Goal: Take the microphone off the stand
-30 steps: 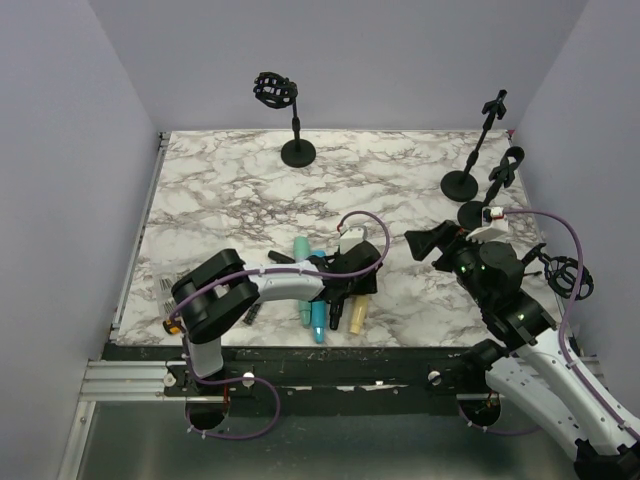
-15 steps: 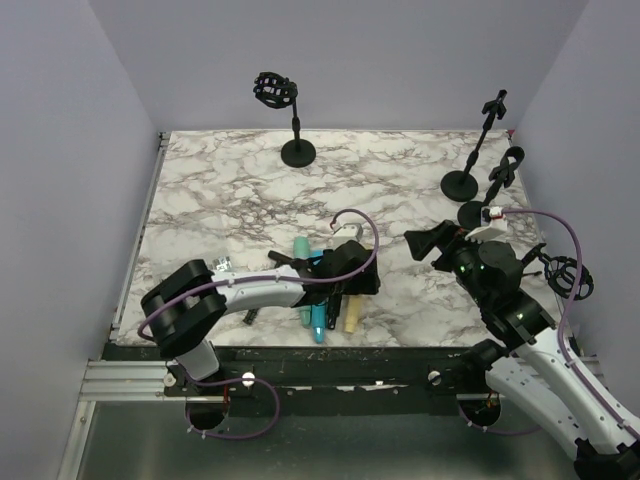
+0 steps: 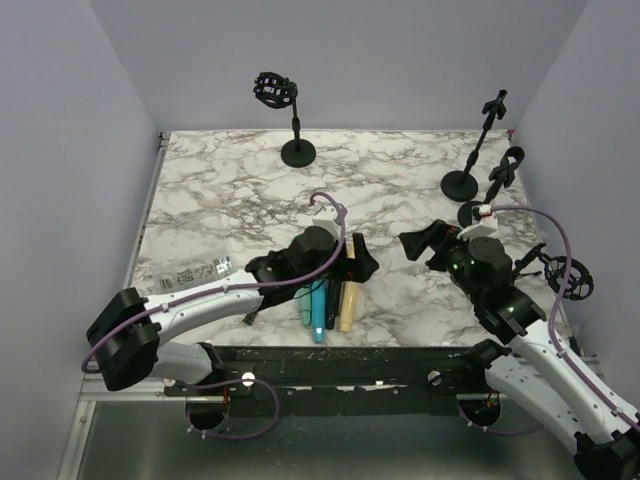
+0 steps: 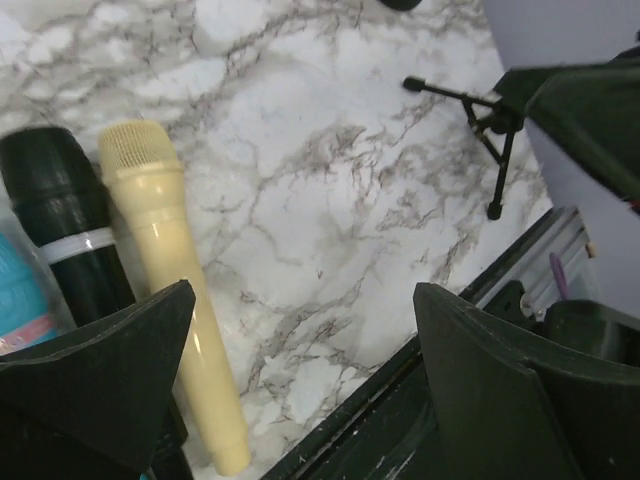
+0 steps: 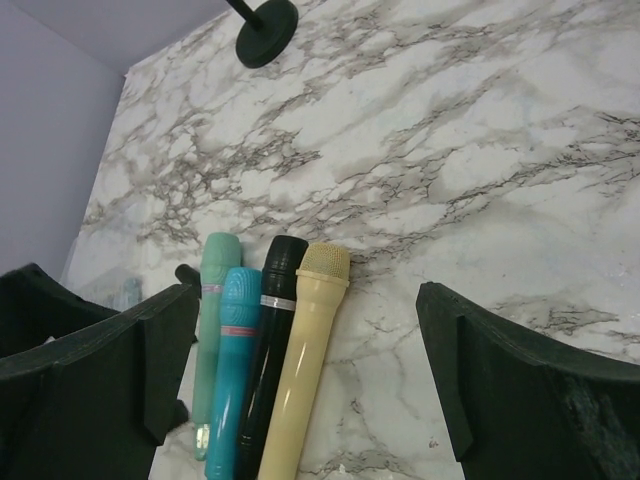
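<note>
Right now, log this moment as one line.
left gripper: open, above cream microphone | right gripper: open, empty | microphones: four, flat on table | rear stand: no microphone

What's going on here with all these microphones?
Two robot arms work at a marble table. Four microphones, green, teal, black and cream, lie side by side at the near edge. The left claw hovers open over them, the right claw open nearby. Neither holds anything. The black stands behind look empty.

We see a white marble table with grey veining. Mint-green mic; teal mic with a pink band; black mic with a white band; cream mic. Stands black, cables purple, walls pale lavender.
</note>
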